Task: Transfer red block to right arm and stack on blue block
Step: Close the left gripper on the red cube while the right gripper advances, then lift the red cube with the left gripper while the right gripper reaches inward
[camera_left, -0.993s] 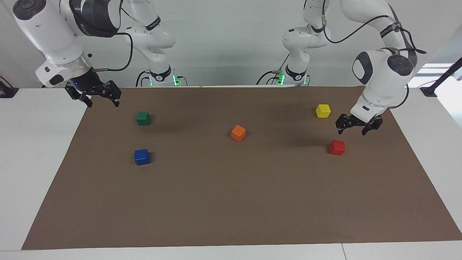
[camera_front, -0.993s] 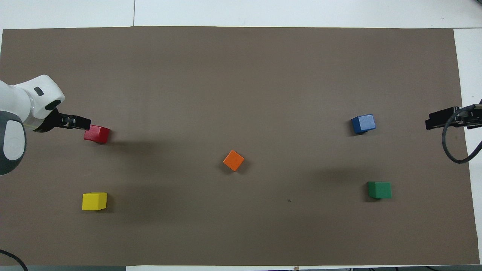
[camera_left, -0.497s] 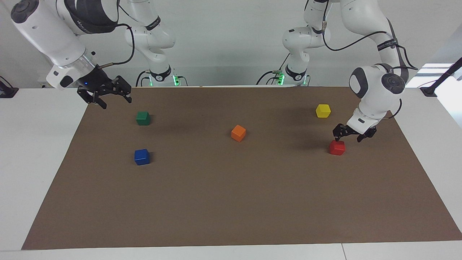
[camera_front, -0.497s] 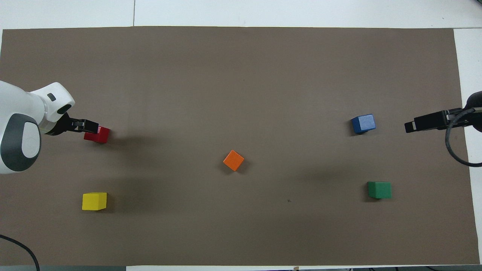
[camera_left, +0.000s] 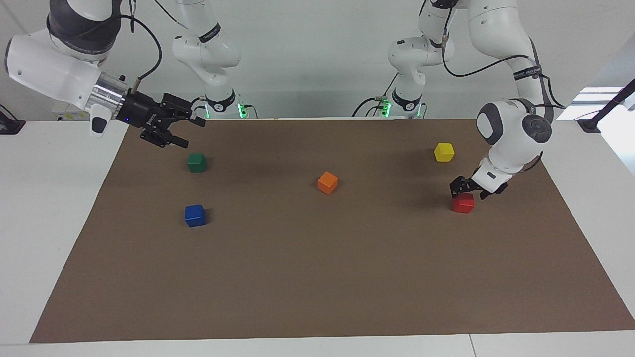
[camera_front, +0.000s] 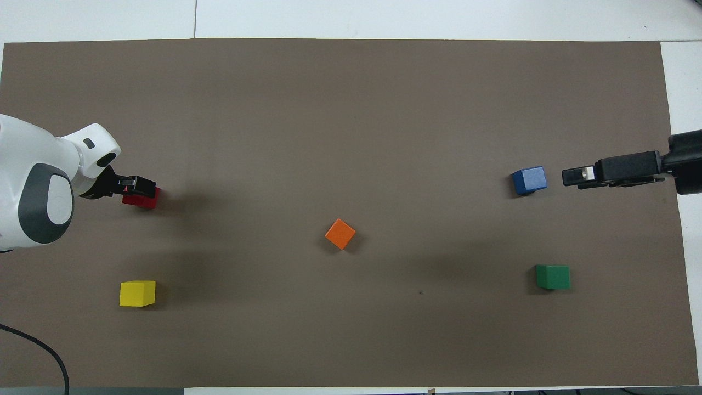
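The red block [camera_left: 464, 204] [camera_front: 147, 201] lies on the brown mat [camera_left: 317, 277] at the left arm's end of the table. My left gripper [camera_left: 468, 193] [camera_front: 140, 187] is low over it and open, one fingertip on each side of the block's top. The blue block [camera_left: 195, 215] [camera_front: 529, 180] sits at the right arm's end. My right gripper [camera_left: 191, 133] [camera_front: 576, 176] hangs open and turned sideways in the air, over the mat's end nearest the right arm, off to the side of the blue block.
An orange block [camera_left: 327, 182] [camera_front: 340, 233] sits mid-mat. A yellow block [camera_left: 444, 151] [camera_front: 137, 293] lies nearer the robots than the red one. The green block [camera_front: 553, 276] lies nearer the robots than the blue one. White tabletop [camera_left: 44, 208] borders the mat.
My left gripper has come down onto the red block. My right arm has swung in over the mat and turned its wrist sideways. No block has moved.
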Tool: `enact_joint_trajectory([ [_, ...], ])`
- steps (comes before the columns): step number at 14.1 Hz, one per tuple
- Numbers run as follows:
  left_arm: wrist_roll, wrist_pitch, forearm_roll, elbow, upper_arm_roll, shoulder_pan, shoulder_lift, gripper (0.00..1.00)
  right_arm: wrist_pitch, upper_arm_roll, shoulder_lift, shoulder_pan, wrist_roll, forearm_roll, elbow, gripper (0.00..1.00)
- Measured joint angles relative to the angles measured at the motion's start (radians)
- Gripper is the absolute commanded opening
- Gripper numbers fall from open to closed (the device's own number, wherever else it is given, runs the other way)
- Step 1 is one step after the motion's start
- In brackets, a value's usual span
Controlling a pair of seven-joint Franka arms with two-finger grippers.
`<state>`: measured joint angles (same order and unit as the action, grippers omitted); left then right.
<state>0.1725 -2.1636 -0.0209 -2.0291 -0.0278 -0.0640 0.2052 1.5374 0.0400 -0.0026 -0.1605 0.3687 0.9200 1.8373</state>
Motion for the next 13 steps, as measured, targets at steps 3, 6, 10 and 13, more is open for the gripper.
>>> enact_joint_trajectory([
  [3, 0.000, -0.025, 0.000, 0.002, 0.000, 0.000, 0.032, 1.00, -0.024, 0.000, 0.071, -0.002, 0.118, 0.164, 0.033, 1.00],
  [6, 0.001, -0.044, 0.000, 0.003, 0.000, 0.000, 0.050, 1.00, -0.130, 0.000, 0.168, -0.030, 0.315, 0.287, 0.085, 1.00],
  [10, 0.005, -0.062, 0.000, 0.003, 0.000, 0.000, 0.062, 1.00, -0.297, -0.001, 0.356, -0.053, 0.482, 0.521, 0.103, 1.00],
  [13, 0.006, -0.066, 0.000, 0.003, 0.000, 0.000, 0.066, 1.00, -0.355, -0.012, 0.422, -0.005, 0.457, 0.692, 0.100, 1.00],
])
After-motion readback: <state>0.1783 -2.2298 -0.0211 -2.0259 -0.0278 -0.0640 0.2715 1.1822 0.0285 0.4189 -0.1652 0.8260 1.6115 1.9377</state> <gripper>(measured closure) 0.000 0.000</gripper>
